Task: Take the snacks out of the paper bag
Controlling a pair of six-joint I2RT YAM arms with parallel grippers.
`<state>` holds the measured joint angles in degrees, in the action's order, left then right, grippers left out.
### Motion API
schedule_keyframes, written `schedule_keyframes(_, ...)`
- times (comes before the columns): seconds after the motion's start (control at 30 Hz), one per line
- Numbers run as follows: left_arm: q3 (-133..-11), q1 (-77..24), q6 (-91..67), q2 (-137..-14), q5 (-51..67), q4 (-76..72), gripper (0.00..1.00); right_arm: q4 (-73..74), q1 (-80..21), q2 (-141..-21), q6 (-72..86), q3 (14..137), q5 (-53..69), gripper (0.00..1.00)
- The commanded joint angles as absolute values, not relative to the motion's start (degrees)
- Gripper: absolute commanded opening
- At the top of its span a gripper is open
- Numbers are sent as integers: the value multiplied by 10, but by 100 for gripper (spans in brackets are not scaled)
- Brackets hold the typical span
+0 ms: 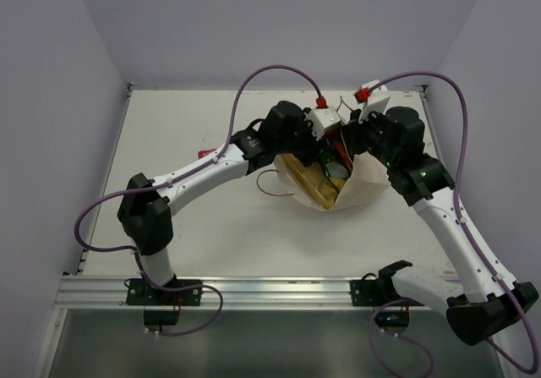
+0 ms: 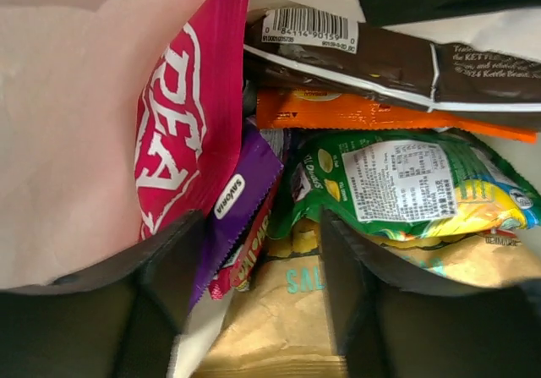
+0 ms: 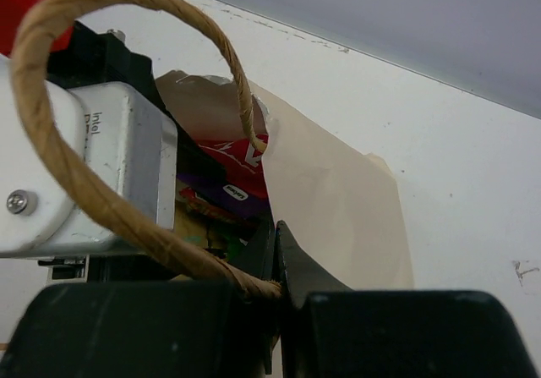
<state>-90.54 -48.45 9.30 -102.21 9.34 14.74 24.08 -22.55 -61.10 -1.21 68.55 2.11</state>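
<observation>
The paper bag [image 1: 363, 190] stands upright mid-table, mouth facing up. My left gripper [image 2: 254, 268] is inside that mouth, open, with its right finger over the tan chip bag [image 2: 279, 319]. A purple packet [image 2: 241, 196] leans against the left finger. Around it sit the snacks: a pink-red packet [image 2: 182, 133], a green one [image 2: 397, 183], an orange one [image 2: 338, 112] and a brown one [image 2: 380, 61]. My right gripper [image 3: 277, 255] is shut on the paper bag's string handle, above the rim.
The bag's other string handle [image 1: 270, 188] sticks out over the white table to its left. The left wrist's camera housing [image 3: 84, 175] is close to my right gripper. Grey walls enclose the table, and a metal rail [image 1: 254, 289] runs along its near edge.
</observation>
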Motion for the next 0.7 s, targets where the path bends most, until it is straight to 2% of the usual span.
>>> schedule_keyframes(0.0, -930, -483, 105, -1020, 80, 142, 59, 251, -229, -598, -19, 700, 34, 0)
schedule_keyframes(0.03, -928, -483, 105, -1020, 79, 142, 48, 250, -229, -597, -19, 700, 33, 0)
schedule_keyframes(0.17, -919, -483, 100, -1013, 72, 149, 22, 249, -229, -592, -20, 698, 27, 0)
schedule_keyframes(0.23, -908, -483, 98, -1004, 71, 149, 19, 245, -229, -589, -20, 693, 25, 0)
schedule_keyframes(0.33, -894, -483, 95, -990, 67, 149, 3, 241, -229, -586, -20, 690, 20, 0)
schedule_keyframes(0.4, -886, -483, 93, -979, 67, 149, 0, 240, -229, -585, -20, 688, 19, 0)
schedule_keyframes(0.67, -852, -483, 80, -948, 58, 162, 0, 237, -229, -582, -19, 686, 8, 0)
